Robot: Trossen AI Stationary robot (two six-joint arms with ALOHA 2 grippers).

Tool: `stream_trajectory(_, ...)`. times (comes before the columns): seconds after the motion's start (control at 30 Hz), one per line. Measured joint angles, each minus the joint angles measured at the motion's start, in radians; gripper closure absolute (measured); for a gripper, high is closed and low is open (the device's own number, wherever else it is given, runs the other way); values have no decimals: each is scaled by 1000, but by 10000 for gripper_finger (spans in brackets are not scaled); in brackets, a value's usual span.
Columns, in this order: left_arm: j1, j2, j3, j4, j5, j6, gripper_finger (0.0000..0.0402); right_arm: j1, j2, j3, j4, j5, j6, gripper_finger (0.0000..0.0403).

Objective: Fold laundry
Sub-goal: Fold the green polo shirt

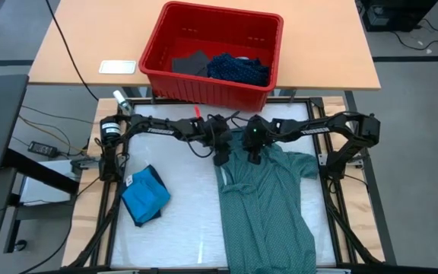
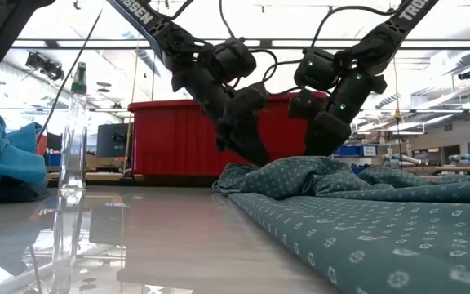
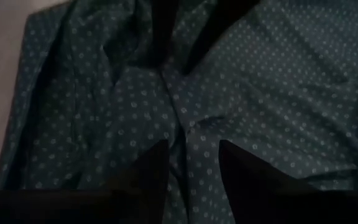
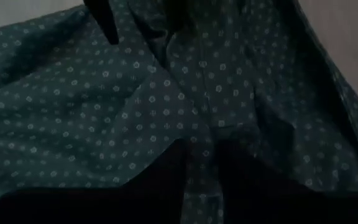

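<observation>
Dark arms: both reach inward from the frame's sides, meeting at upper centre of the high view, wrists bent down onto the cloth.
Left pincer [image 1: 220, 158]: fingers [image 3: 146, 171] parted, a ridge of patterned fabric between them; whether it is gripped, I cannot tell.
Right pincer [image 1: 255, 158]: fingers nearly together over a fold; grip cannot be told.
Grey-green shirt [image 1: 268, 209]: spread down the bench [image 1: 188, 221], centre-right, collar end under both pincers.
Blue garment [image 1: 144, 195]: folded, lower left.
Red bin [image 1: 158, 46]: top centre, holding a navy dotted piece [image 1: 238, 68] and a dark piece [image 1: 190, 63].
</observation>
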Motion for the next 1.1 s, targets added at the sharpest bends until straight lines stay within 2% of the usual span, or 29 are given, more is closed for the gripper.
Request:
stream_trajectory(0.13, 7, 0, 0, -13, 0, -14, 258, 4, 1, 0, -7, 19, 15, 313)
stream_trajectory(0.3, 17, 0, 0, -23, -2, -26, 276, 5, 1, 16, -86, 37, 45, 391)
stream_trajectory(0.47, 45, 0, 0, -24, -7, -72, 295, 2, -31, 38, -196, 107, 117, 397)
stream_trajectory(0.7, 77, -27, 0, -37, -7, -72, 297, -16, -87, 40, -201, 198, 226, 399)
stream_trajectory(0.83, 91, -42, 1, 0, -6, -70, 297, -35, -80, 40, -211, 199, 331, 372)
stream_trajectory(0.97, 79, -39, 1, 47, 49, -70, 297, -43, -146, 40, -260, 146, 501, 308)
stream_trajectory(1.1, 58, 4, 1, 75, 43, -50, 297, -5, -223, 39, -371, 99, 688, 255)
